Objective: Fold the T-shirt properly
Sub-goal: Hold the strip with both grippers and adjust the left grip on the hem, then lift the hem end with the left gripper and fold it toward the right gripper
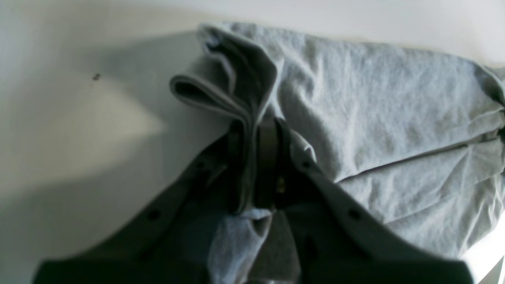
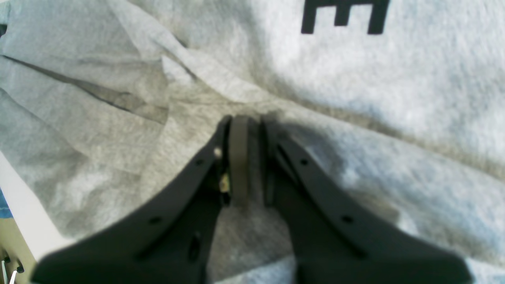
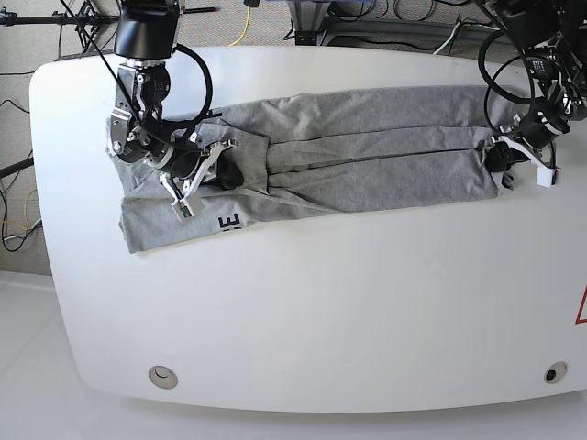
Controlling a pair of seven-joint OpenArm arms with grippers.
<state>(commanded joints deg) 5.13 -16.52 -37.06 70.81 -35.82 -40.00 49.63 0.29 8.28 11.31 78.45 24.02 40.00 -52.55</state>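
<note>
A: Status check, fold progress. The table [image 3: 303, 302] is the landmark. Where is the T-shirt [image 3: 367, 160]?

B: It lies along the far half of the table as one long band running side to side, well short of the near edge. Judgement: the lengthwise folds look done, since the sides lie turned in over the body; the crosswise folds are left. One end flap, on the base view's left, shows a black letter [image 2: 342, 15] face up.

A: Left gripper [image 1: 258, 134]?

B: At the band's end toward the base view's right edge of the table. Jaws pressed together on a bunched fold of the shirt's hem.

A: Right gripper [image 2: 245, 120]?

B: At the opposite end, beside the lettered flap. Jaws nearly together, tips down on the cloth; whether they pinch a layer, cannot tell.
</note>
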